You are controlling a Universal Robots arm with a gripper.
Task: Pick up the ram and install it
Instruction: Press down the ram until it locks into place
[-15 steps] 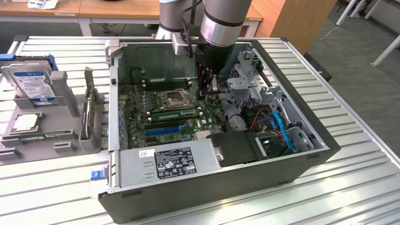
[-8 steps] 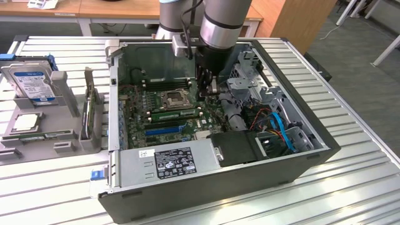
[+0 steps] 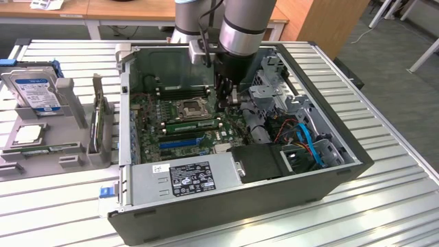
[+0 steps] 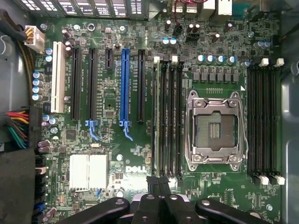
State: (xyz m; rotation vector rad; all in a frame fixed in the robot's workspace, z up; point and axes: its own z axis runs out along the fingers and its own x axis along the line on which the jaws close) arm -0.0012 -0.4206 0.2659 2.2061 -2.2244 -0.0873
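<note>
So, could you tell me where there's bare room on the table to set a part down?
The slatted table is bare beyond the computer case, toward the exterior view's right. The exterior view's left is crowded: the grey parts holder with the hard drive.

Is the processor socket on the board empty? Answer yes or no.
Yes, in the wrist view the processor socket sits open with bare contacts and no chip in it.

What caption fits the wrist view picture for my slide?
Shut gripper above a motherboard, near the memory slots beside the empty CPU socket.
</note>
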